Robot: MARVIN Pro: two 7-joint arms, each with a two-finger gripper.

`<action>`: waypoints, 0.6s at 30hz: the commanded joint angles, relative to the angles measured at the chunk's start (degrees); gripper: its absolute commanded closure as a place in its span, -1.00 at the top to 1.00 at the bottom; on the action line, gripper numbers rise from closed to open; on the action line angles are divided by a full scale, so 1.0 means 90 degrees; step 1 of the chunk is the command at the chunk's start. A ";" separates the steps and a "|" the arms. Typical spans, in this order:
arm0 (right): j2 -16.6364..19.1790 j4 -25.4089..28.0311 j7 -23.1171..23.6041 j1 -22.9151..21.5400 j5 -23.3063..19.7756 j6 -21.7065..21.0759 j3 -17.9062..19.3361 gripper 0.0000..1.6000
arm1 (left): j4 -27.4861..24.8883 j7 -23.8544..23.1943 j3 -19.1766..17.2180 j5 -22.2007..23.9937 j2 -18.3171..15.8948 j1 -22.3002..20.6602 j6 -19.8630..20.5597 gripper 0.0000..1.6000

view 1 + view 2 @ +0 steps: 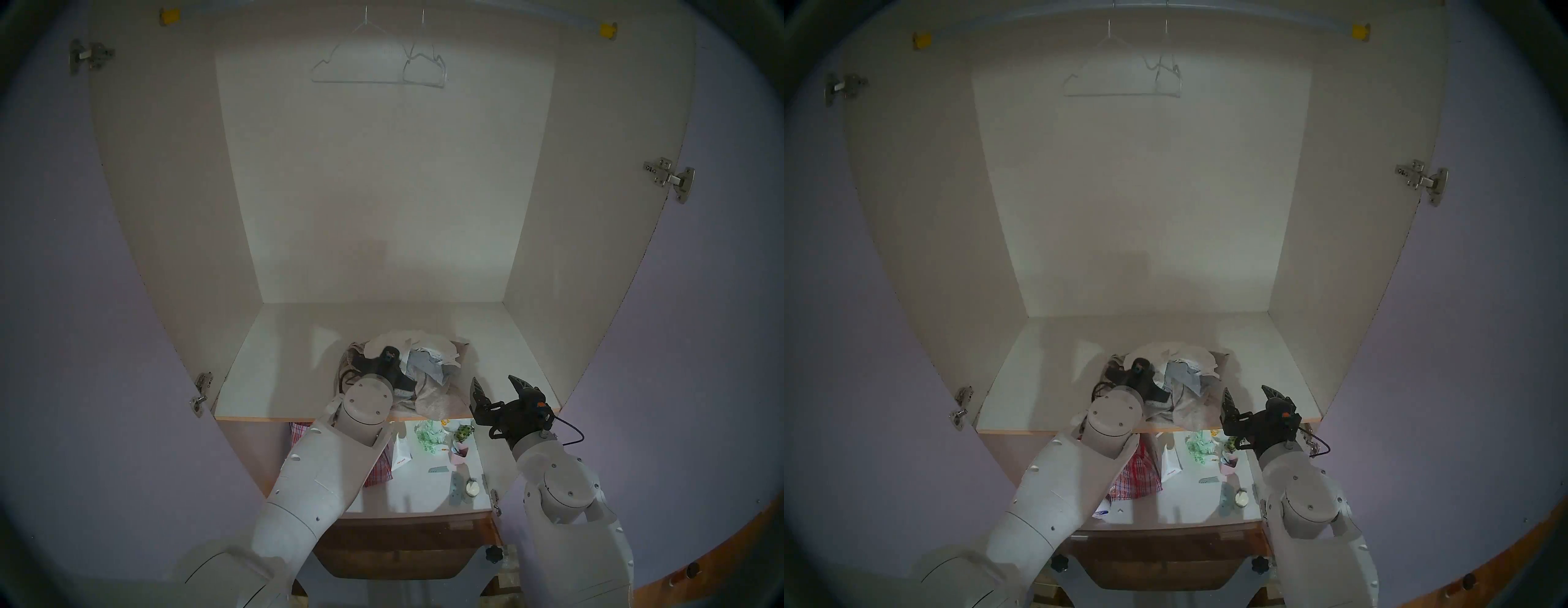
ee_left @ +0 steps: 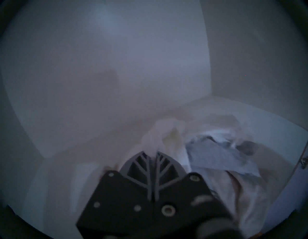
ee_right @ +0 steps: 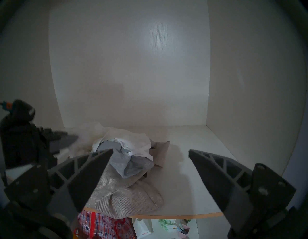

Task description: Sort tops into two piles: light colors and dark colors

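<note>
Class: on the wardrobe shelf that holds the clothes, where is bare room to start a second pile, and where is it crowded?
Bare shelf lies left of the heap up to the side wall, and right of it. The middle front is crowded with tangled tops.

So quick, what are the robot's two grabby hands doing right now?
Left gripper: shut, pinching the white top.
Right gripper: open, holding nothing.
</note>
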State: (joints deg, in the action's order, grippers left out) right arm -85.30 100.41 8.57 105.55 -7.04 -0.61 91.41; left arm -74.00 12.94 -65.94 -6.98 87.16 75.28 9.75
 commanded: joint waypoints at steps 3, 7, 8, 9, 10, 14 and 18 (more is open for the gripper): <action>-0.0014 0.0159 0.0008 -0.0071 -0.0010 0.0036 -0.0012 1.00 | -0.1171 0.1041 -0.0288 -0.0306 -0.0398 0.0402 0.0061 -1.00; -0.0015 0.0159 0.0009 -0.0071 -0.0009 0.0036 -0.0012 1.00 | -0.1688 0.1499 -0.0540 -0.0269 -0.0761 0.0555 0.0165 -1.00; -0.0015 0.0159 0.0009 -0.0071 -0.0009 0.0036 -0.0012 1.00 | -0.1772 0.1513 -0.0604 -0.0257 -0.0918 0.0524 0.0235 -1.00; -0.0015 0.0161 0.0009 -0.0070 -0.0009 0.0035 -0.0011 1.00 | -0.1863 0.1477 -0.0665 -0.0197 -0.1037 0.0503 0.0300 -1.00; -0.0015 0.0160 0.0009 -0.0070 -0.0009 0.0035 -0.0011 1.00 | -0.1944 0.1438 -0.0687 -0.0239 -0.1199 0.0455 0.0393 -1.00; -0.0015 0.0162 0.0009 -0.0069 -0.0009 0.0034 -0.0011 1.00 | -0.2070 0.1171 -0.0862 0.0000 -0.1509 0.0246 0.0603 -1.00; -0.0016 0.0158 0.0010 -0.0071 -0.0008 0.0036 -0.0011 1.00 | -0.1925 0.1126 -0.1019 0.0171 -0.1679 -0.0115 0.0770 -1.00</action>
State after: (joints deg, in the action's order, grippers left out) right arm -85.34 100.43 8.60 105.55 -7.04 -0.61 91.43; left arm -90.63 24.47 -73.68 -6.80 71.68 78.34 15.30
